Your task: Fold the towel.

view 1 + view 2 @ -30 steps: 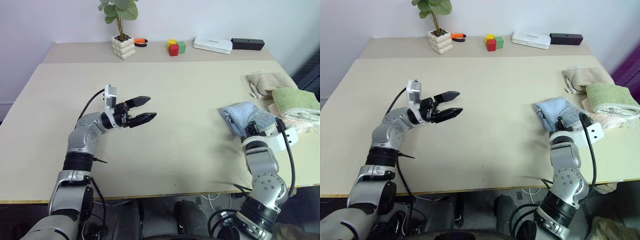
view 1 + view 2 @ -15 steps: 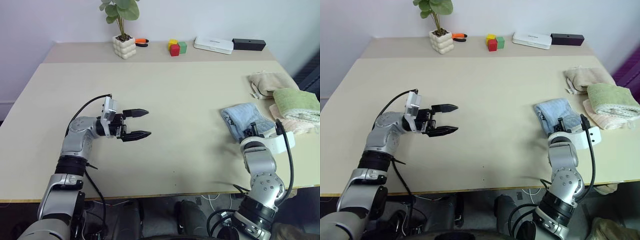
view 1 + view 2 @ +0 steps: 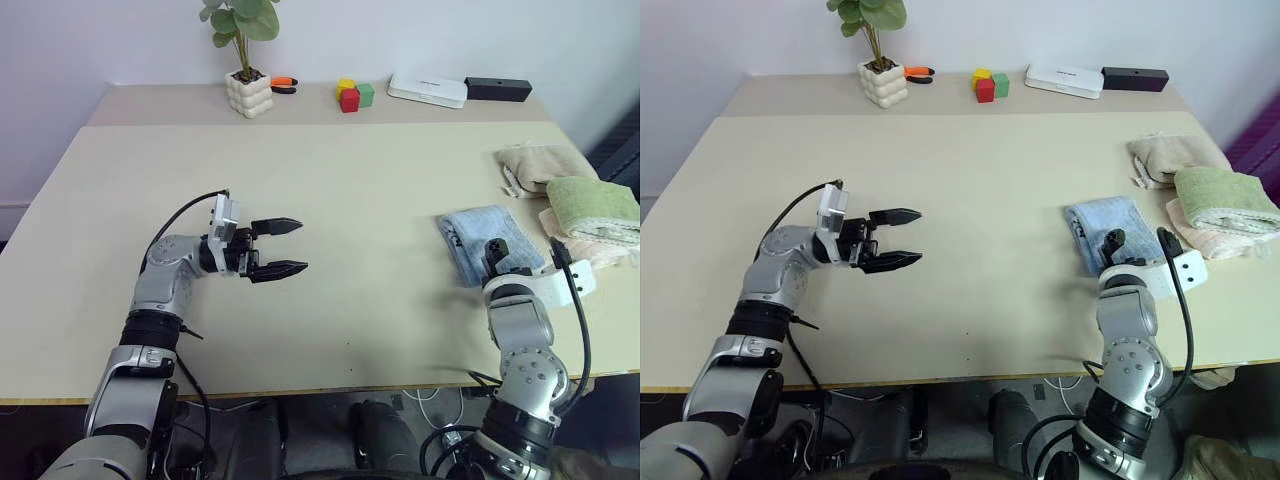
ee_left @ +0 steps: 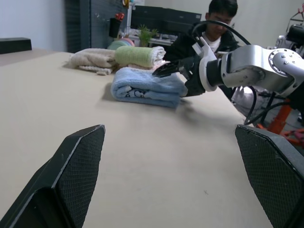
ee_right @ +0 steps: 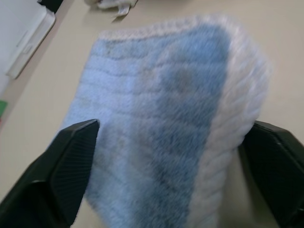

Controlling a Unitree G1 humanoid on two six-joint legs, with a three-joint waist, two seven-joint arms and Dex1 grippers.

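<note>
The towel [image 3: 478, 238], light blue with a pale hem, lies folded on the table's right side. In the left wrist view a small dark marking shows on the towel's [image 4: 144, 87] front face. My right gripper [image 3: 1137, 243] stands open at the towel's near end. Its black fingers [image 5: 69, 161] spread wide on either side of the towel [image 5: 161, 104] edge. My left gripper [image 3: 301, 246] hovers open over the table's left middle, pointing toward the towel, with nothing between its fingers [image 4: 71, 175]. From there I see the right gripper [image 4: 183, 78] against the towel's end.
A beige towel [image 3: 538, 162] and a green towel [image 3: 590, 198] on a pinkish one lie at the right edge. At the back stand a potted plant [image 3: 247, 92], coloured blocks [image 3: 351, 95], a white box [image 3: 427, 89] and a black box [image 3: 496, 88]. A person [image 4: 219, 21] sits beyond the table.
My right gripper has gone from shut on the towel to open, and the towel has settled flatter on the table. The left gripper sank a little and turned more level.
</note>
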